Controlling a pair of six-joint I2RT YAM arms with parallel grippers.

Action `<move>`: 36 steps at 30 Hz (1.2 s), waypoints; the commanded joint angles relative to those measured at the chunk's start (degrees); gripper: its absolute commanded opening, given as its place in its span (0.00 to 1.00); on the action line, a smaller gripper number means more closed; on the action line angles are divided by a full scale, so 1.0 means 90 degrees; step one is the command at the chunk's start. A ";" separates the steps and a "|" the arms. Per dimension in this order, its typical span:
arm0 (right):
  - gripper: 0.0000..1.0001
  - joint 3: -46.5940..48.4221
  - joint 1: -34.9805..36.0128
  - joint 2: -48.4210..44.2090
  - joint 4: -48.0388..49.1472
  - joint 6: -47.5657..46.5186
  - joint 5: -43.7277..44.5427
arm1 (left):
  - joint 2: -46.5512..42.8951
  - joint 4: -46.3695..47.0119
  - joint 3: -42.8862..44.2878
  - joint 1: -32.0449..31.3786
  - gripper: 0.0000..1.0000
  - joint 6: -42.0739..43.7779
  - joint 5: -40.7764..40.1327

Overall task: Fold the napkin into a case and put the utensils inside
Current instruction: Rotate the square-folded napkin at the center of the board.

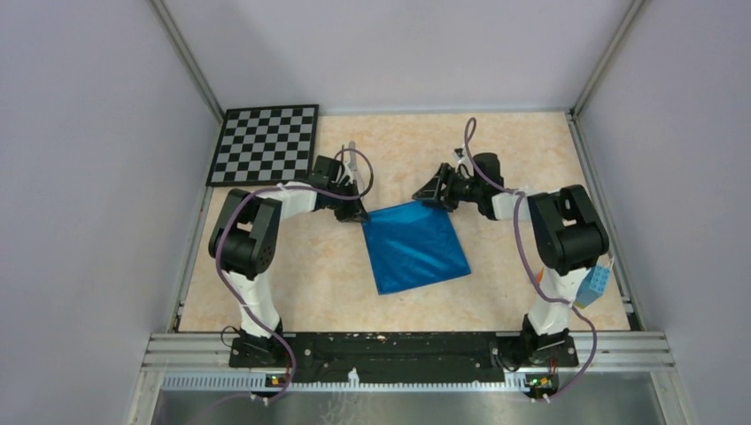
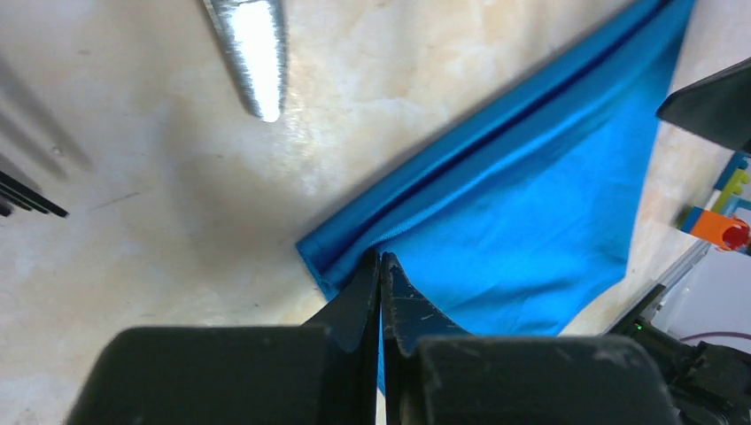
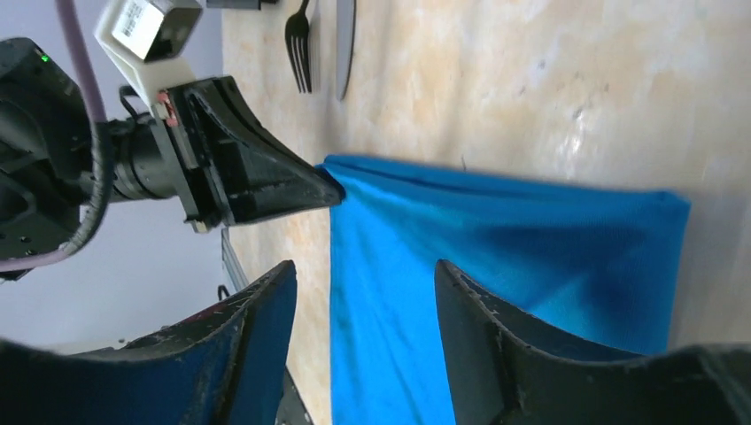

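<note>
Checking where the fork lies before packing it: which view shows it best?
Right wrist: the fork shows its tines and neck, beside the knife. Left wrist catches only dark tine tips at its edge; top external renders it too small to make out.

Ahead of your left tool (image 2: 380, 258), the knife (image 2: 251, 53) is only a blurred tip, cut off by the top edge; just the fork (image 2: 35, 202) prong ends show at the left. That tool's closed tips pinch the napkin (image 2: 531, 221) corner. Beneath your right tool (image 3: 364, 266), the napkin runs behind its fingers (image 3: 496, 336). From above, the left arm (image 1: 257, 230) hides most of the fork, but most of the knife shows.
</note>
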 commanded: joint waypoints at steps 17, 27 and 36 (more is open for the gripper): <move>0.59 0.0661 -0.0882 0.2107 0.1864 0.0542 -0.0490 | 0.0470 -0.0048 -0.0095 0.0247 0.00 0.0363 -0.0487; 0.58 0.1346 -0.1416 0.1968 -0.0194 -0.0566 -0.0288 | 0.0650 -0.0142 0.0075 0.0249 0.05 0.0429 -0.0319; 0.59 0.1478 -0.0739 -0.0993 -0.3720 -0.2415 0.2039 | -0.0075 -0.0628 0.0632 0.0229 0.36 0.0505 0.0367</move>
